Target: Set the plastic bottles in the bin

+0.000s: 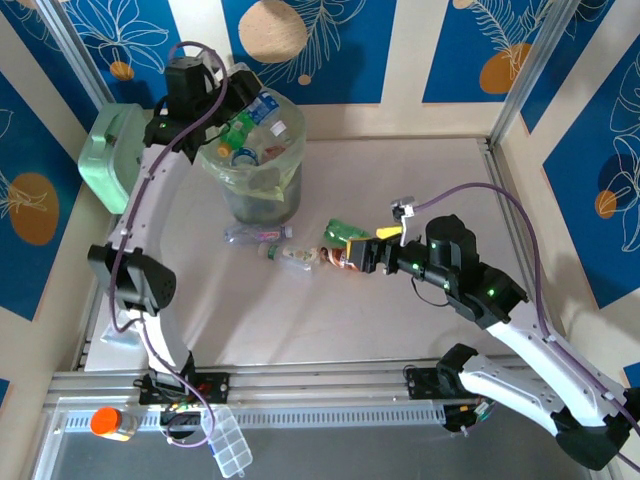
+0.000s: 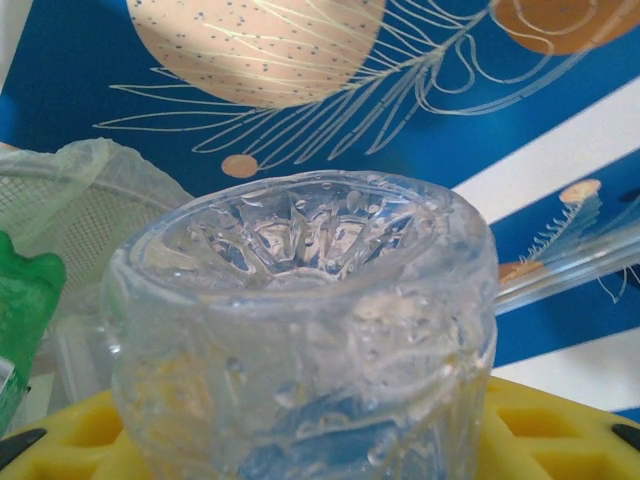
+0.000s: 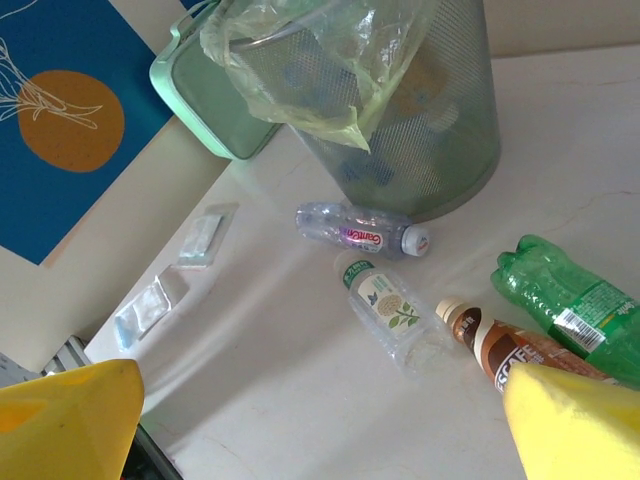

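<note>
L wrist: clear bottle (image 2: 300, 330) too close, neck end cut by bottom edge; pads (image 2: 70, 440) mostly covered by it. Green blob (image 2: 22, 300) at L edge, can't ID. R wrist: coffee bottle (image 3: 495, 345) base hidden behind finger (image 3: 575, 420); green bottle (image 3: 575, 300) cut by R edge; bin (image 3: 420, 150) top cropped. Top cam: bottles (image 1: 255, 135) in bin too jumbled to count.

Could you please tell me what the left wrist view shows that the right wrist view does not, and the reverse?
Left wrist view: the ribbed base of a clear bottle, close up, clamped between the yellow fingers of the left gripper.
Right wrist view: a pink-labelled bottle, a white-labelled bottle, a brown coffee bottle and a green bottle lying on the table, plus the mint-green box, two small packets and the open right gripper.
Shared: the mesh bin with its pale-green liner, and blue wall panels.
</note>
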Action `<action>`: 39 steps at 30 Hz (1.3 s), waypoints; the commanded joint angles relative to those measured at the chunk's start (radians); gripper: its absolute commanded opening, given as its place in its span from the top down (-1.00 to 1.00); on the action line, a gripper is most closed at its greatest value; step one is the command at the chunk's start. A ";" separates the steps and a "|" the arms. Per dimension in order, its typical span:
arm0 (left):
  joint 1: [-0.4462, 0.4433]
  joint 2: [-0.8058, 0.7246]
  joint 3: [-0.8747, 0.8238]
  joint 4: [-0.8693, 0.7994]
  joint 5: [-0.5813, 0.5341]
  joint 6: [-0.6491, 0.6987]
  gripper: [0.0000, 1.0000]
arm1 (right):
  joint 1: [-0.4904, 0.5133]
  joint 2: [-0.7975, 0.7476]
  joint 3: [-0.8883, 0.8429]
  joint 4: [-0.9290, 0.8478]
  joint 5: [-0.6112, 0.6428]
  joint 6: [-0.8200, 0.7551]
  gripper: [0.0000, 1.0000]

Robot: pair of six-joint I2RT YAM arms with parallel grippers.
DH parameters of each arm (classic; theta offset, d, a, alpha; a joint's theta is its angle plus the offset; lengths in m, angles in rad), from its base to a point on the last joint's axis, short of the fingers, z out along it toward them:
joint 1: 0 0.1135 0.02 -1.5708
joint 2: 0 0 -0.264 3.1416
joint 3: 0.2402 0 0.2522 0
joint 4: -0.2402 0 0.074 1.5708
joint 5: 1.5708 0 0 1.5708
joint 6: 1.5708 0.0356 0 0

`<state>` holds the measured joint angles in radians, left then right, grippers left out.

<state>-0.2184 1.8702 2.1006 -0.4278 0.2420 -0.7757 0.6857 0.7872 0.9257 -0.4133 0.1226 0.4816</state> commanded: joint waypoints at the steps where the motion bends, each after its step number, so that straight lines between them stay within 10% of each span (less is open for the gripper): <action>1: 0.016 0.061 0.071 -0.002 -0.012 -0.055 -0.02 | -0.011 -0.011 0.036 -0.011 -0.012 -0.009 -0.86; 11: 0.032 0.269 0.236 -0.116 0.023 -0.077 -0.07 | -0.023 0.007 0.035 0.000 -0.022 -0.016 -0.87; 26: 0.038 0.274 0.272 -0.188 0.053 0.027 -0.66 | -0.036 0.000 0.008 -0.003 -0.016 -0.015 -0.87; 34: 0.041 0.188 0.271 -0.236 -0.039 0.099 -0.58 | -0.043 -0.002 0.006 0.002 -0.024 -0.006 -0.87; 39: 0.038 0.160 0.241 -0.259 -0.061 0.155 -0.15 | -0.043 -0.002 0.001 0.004 -0.028 0.001 -0.87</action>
<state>-0.1898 2.0762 2.3360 -0.6582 0.2123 -0.6792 0.6476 0.7910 0.9340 -0.4126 0.1219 0.4782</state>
